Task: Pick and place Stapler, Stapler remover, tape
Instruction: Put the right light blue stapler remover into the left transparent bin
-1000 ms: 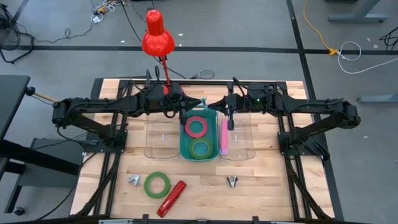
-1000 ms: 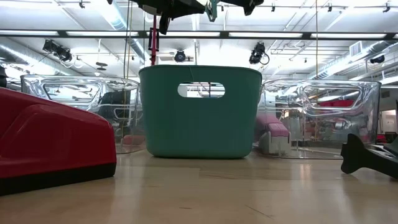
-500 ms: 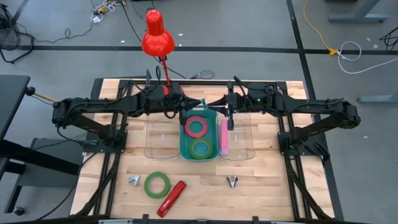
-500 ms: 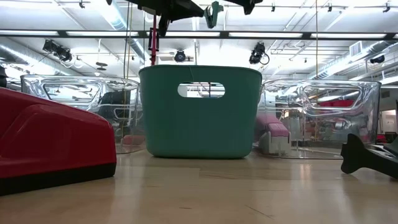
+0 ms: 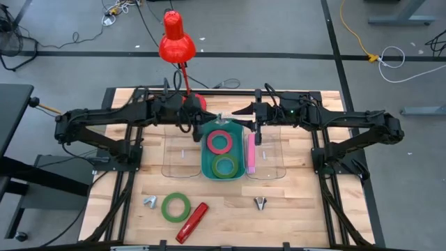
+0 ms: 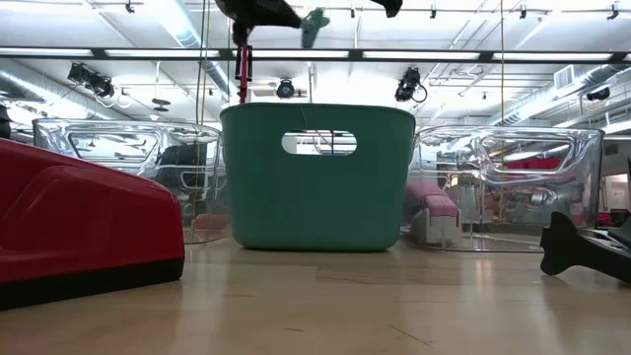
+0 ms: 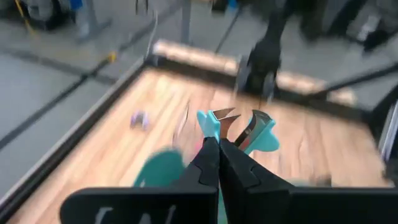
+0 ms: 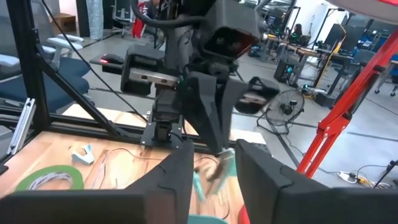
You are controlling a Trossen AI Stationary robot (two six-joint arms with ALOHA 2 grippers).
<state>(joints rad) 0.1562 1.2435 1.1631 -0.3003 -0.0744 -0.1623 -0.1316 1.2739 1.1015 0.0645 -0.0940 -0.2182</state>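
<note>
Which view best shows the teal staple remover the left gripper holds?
The left wrist view: the staple remover sits close up, pinched in the left gripper. The high view shows only a small teal speck over the bin; the low view catches it near the top; the right wrist view blurs it.

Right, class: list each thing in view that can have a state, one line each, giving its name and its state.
Left gripper: jaws shut on the teal staple remover, held above the table.
Right gripper: jaws open, holding nothing.
Teal plastic bin: upright, holding a red tape roll and a green tape roll.
Red stapler: closed, lying on the table.
Pink stapler: lying in the clear right container.
</note>
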